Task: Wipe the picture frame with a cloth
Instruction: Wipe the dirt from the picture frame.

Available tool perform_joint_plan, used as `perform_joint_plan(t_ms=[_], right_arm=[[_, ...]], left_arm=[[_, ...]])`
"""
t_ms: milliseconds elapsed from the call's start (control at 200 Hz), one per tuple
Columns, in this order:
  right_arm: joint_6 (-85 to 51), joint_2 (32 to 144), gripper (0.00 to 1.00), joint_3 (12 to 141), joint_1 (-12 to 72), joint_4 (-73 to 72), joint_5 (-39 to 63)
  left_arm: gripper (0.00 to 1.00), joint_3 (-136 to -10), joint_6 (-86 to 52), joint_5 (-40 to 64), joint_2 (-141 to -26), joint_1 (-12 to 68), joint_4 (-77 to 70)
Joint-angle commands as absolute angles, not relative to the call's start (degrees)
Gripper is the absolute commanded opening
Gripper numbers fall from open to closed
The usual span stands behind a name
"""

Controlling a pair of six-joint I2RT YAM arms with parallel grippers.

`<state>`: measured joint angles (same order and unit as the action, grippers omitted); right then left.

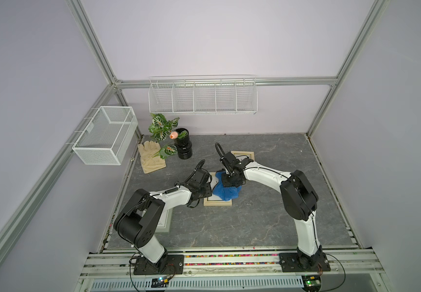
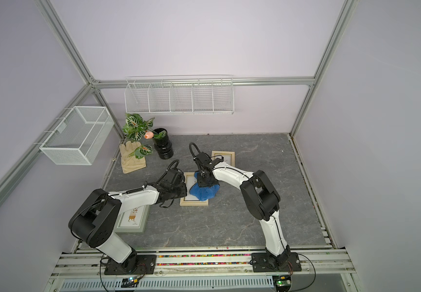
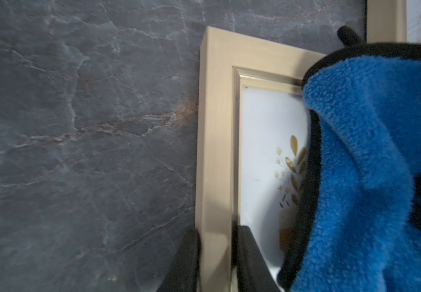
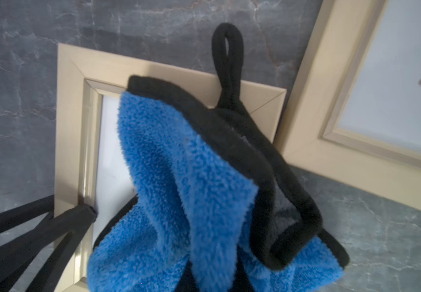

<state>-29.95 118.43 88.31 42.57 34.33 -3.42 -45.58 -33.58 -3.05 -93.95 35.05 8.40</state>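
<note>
**mk:** Your right gripper is closed tight on a bunch of the cloth. The rest of the cloth sits on the frame, draped over the glass and spilling off the edge on your right arm's side onto the table. Your left gripper is pinched on the frame's side rail, with one finger outside on the table and the other on the glass. Looks mid-wipe to me.

**jo:** Yeah, but watch that inner finger. If you sweep the cloth toward your left arm you'll probably run into it. The strip of glass next to it won't get wiped either way.

**mk:** Also the loop. It lies across the far rail, pointing past it. The second frame sits just beside that corner, can't tell if it's touching. Drag that way and you could snag the loop or shove that one.

**jo:** Bigger worry for me: your pinch is on one rail only. Push down hard and sideways and the frame could pivot or pop out. And if you press too low, your fingers might hit glass through a thin fold.
</note>
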Motion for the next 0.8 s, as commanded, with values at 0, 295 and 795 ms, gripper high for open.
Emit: perform_joint_plan(t_ms=[0,295,795], right_arm=[[-30.1,116.4,0.06,82.7,45.0,38.8,-2.8],[-28.4,122.9,0.07,93.5,41.1,42.2,-2.3],[-28.8,116.9,0.07,85.4,42.7,40.2,-1.5]], left_arm=[[0.23,-43.0,-33.2,-0.9,-96.0,35.7,14.8],[0.23,-41.0,-33.1,1.0,-95.7,35.6,12.5],[0.23,-39.8,-33.4,1.1,-97.2,35.6,9.9]])
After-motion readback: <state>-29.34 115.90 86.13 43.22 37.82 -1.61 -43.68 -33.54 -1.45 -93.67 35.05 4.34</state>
